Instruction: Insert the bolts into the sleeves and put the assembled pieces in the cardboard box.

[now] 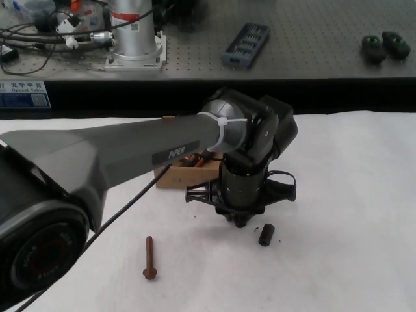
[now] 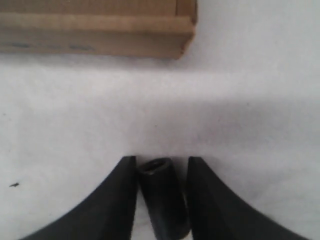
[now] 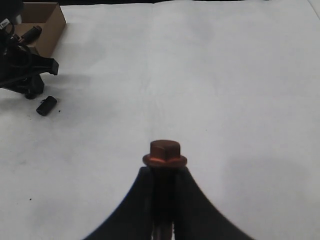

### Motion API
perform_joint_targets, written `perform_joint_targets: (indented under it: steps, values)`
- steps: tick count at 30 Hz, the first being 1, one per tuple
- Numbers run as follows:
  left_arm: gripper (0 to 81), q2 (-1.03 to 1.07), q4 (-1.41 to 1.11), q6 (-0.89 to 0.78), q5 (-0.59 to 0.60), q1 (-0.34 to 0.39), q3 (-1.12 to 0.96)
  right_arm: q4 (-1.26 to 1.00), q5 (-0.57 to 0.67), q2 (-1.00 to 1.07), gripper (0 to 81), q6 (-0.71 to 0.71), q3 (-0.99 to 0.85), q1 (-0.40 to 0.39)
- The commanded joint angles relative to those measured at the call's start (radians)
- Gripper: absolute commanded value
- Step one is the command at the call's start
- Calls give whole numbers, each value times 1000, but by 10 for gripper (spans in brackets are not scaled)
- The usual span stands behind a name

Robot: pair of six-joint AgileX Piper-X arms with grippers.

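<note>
Bolt (image 3: 164,152) with a copper-coloured hex head is clamped by its shank in the right pincer (image 3: 163,170), well apart from the cardboard box (image 2: 95,35). Near the box, the left pincer (image 2: 162,160) points down at the white counter (image 1: 351,214), closing on a black sleeve (image 2: 162,200) between its fingers. A loose sleeve (image 1: 266,234) lies just past that pincer, on its side away from the box. A second bolt (image 1: 150,258) lies flat, farther from the box.

The bolt (image 3: 164,152) is coppery metal with a dull sheen. The sleeve (image 2: 162,200) looks smooth matt black. The box (image 2: 100,40) is plain matt cardboard; the worktop (image 3: 225,75) has a white, faintly fuzzy cover.
</note>
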State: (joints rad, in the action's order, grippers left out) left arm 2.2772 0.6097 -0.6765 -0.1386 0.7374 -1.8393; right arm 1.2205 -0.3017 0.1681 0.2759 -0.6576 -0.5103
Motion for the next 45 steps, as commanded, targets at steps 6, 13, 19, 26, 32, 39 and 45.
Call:
perform_joint_targets:
  steps: [6,13,19,26,32,39,45]
  values:
    - [6,-8,29,-20,195,3,-9,-7,-3,-7,22,2,-3,4]
    - [6,-95,44,183,238,-29,-9,-47,-3,-7,22,0,-3,4]
    - [6,-222,44,319,219,-72,-9,-171,29,-5,22,-8,-3,4]
    - [6,-348,40,495,231,-89,2,-377,226,-3,22,-8,68,4]
    - [6,-451,-44,506,303,-89,104,-636,374,56,22,-6,168,4]
    - [6,-665,-392,584,467,-89,445,-871,483,257,22,-2,178,4]
    - [6,-885,-791,532,565,-97,853,-1129,632,435,22,0,178,4]
